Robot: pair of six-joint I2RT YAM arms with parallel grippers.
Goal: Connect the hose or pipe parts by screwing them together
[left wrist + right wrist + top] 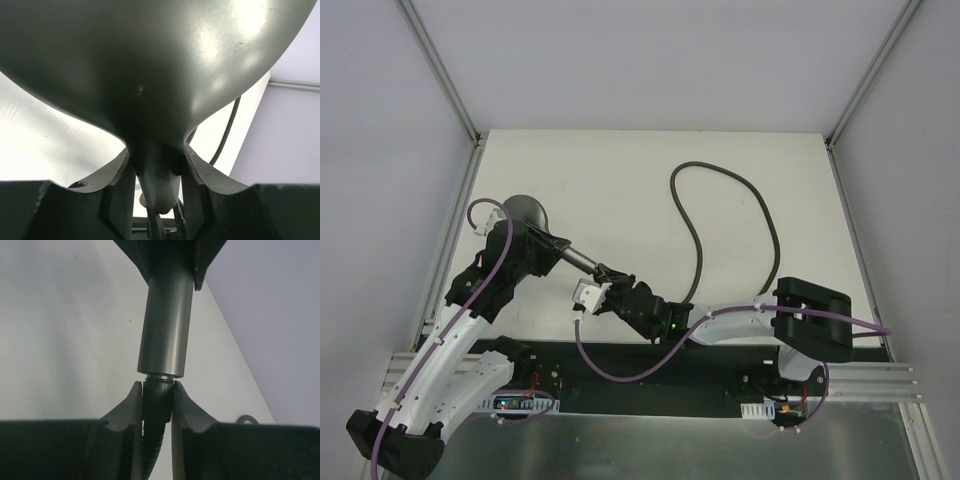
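Note:
The dark grey shower head (525, 212) lies over the table's left half, its straight handle (582, 261) pointing toward the front right. My left gripper (552, 248) is shut on its neck. In the left wrist view the head's rounded back (150, 65) fills the top and the neck sits between the fingers of that gripper (156, 162). My right gripper (598, 284) is shut on the hose's knurled end fitting (158, 402), which butts against the handle's end (165, 325) with a thin thread ring showing between them. The hose (692, 215) loops back across the table's right half.
Purple robot cables (620, 372) hang along both arms. Aluminium rails (445, 250) edge the white table (620, 170), with grey walls behind. A black base strip (710, 365) runs along the near edge. A black block (812, 320) sits on the right arm.

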